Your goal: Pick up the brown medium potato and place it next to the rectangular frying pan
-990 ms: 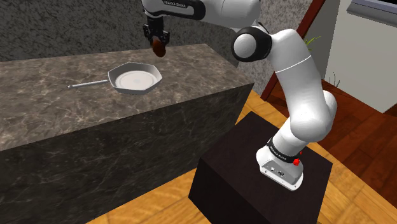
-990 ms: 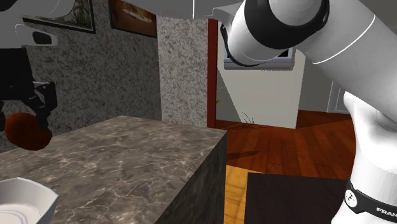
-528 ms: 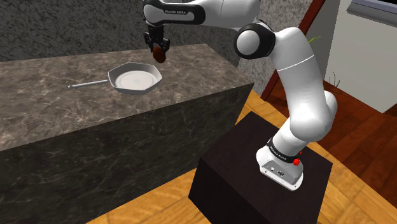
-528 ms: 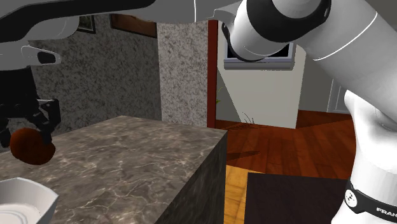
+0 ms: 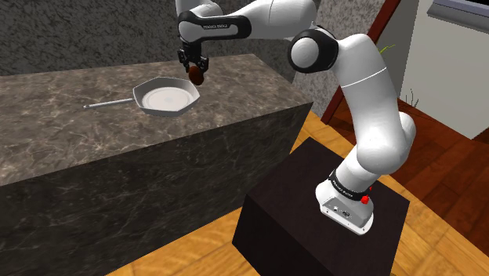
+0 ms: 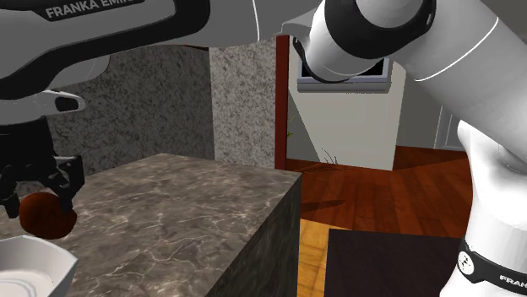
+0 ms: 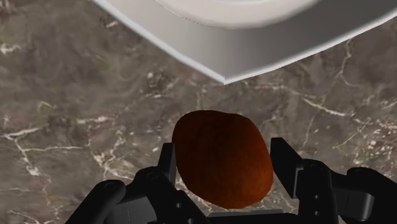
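The black tool (image 7: 225,158) is gripping the rounded reddish-brown potato (image 7: 221,175), seemingly firm, light and roll-prone, across its middle, white angular pan (image 7: 254,54) just ahead

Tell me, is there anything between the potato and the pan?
Nothing. In the wrist view, just bare counter shows between the potato and the pan rim, and the two are apart.

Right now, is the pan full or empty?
Empty. The pan shows a bare inside; the potato is clasped in the gripper beside its rim.
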